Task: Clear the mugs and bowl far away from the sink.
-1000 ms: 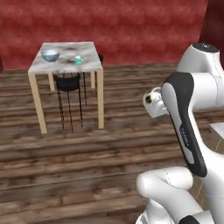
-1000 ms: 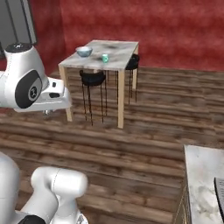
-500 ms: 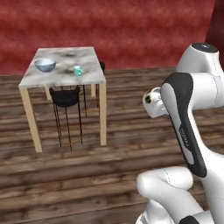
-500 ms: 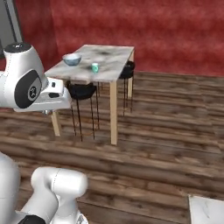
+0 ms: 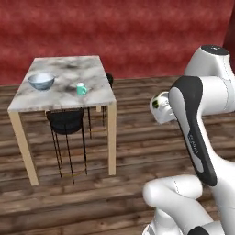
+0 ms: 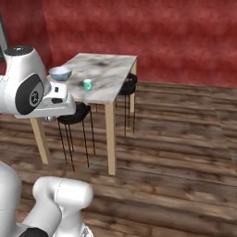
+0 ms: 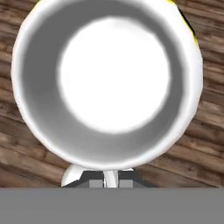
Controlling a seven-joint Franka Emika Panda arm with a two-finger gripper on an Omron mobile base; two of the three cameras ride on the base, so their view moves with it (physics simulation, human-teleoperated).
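Bench (image 5: 69, 80) is seen larger and nearer than a second ago, so the base is judged to be closing for delivery; bowl (image 5: 41, 81) and teal mug (image 5: 81, 89) are set there at upper left. White mug (image 7: 107, 81) is clamped by the shut tool (image 7: 107, 180), detail revealed from the hand.

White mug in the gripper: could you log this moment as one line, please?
gripper: shut on white mug | table: bowl, teal mug

Marble-look table (image 5: 64, 75), wooden floor (image 5: 133, 133), glossy mug (image 7: 107, 83)
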